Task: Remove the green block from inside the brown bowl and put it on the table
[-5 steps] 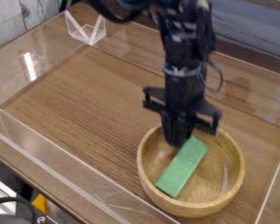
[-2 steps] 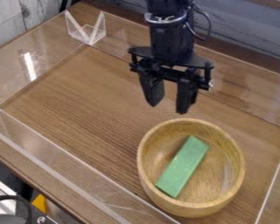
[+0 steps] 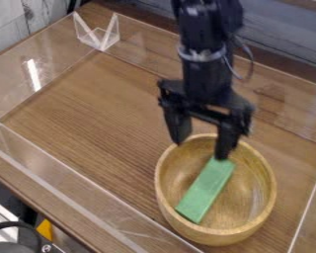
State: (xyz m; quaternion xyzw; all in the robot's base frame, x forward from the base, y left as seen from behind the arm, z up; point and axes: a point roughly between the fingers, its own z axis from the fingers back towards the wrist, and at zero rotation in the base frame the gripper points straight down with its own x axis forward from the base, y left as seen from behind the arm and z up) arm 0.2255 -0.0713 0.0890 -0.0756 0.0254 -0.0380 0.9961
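I have the gripper (image 3: 207,133) hanging over the far rim of the bowl (image 3: 168,203), pointing straight down, and its jaws now stand wide open with nothing between them. A second ago those jaws were pinched together low in the bowl, right on the upper end of the block (image 3: 205,191); then they went up clear of the bowl and spread, and now they are back down near the rim, spread wider than the block is across.

The block has not budged through any of that. It lies flat on the bowl's bottom, slanting from the near left to the far right, its far end just under my right finger. So the first pinch took nothing with it, and the task is no further along: the block is inside the bowl, and the table (image 3: 95,109) has nothing on it but the bowl.

My reading is that this is a fresh approach. The jaws need to straddle the block's narrow sides before closing, or the grip could slip off again.
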